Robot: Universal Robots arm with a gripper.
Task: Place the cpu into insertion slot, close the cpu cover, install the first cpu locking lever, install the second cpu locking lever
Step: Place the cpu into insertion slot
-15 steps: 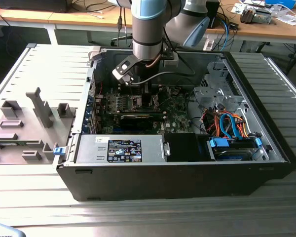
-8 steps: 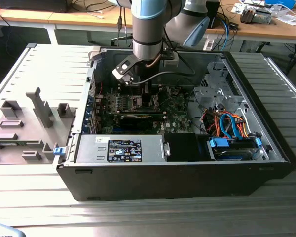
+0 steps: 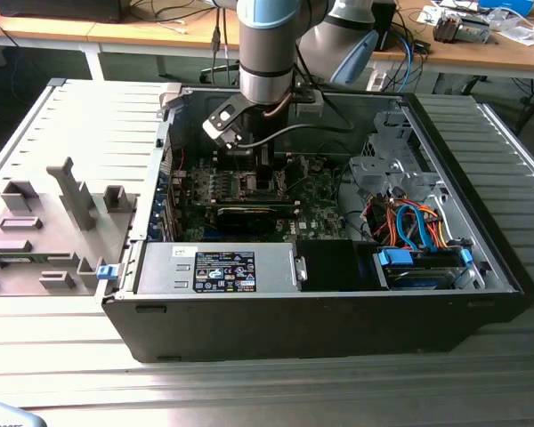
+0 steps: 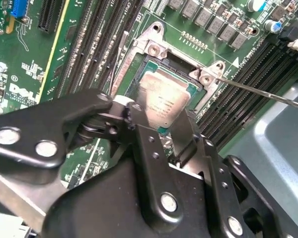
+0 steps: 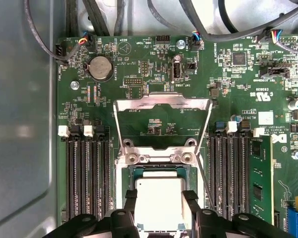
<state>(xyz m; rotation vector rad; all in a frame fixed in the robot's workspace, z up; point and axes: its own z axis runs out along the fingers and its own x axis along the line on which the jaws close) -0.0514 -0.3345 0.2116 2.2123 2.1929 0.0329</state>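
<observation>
Exterior view: the gripper hangs inside the computer case, about eleven o'clock from its middle. Second wrist view: its jaws pinch the cpu by two edges, I think to hold it flat at the insertion slot. First wrist view: the cpu cover stands raised, so the slot is reachable.

cpu at insertion slot, cpu cover open

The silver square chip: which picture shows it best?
First wrist view: the silver-grey square cpu faces the camera squarely in its metal-rimmed insertion slot. The second wrist view shows it slanted, partly behind the black gripper. In the exterior view the arm covers it.
</observation>
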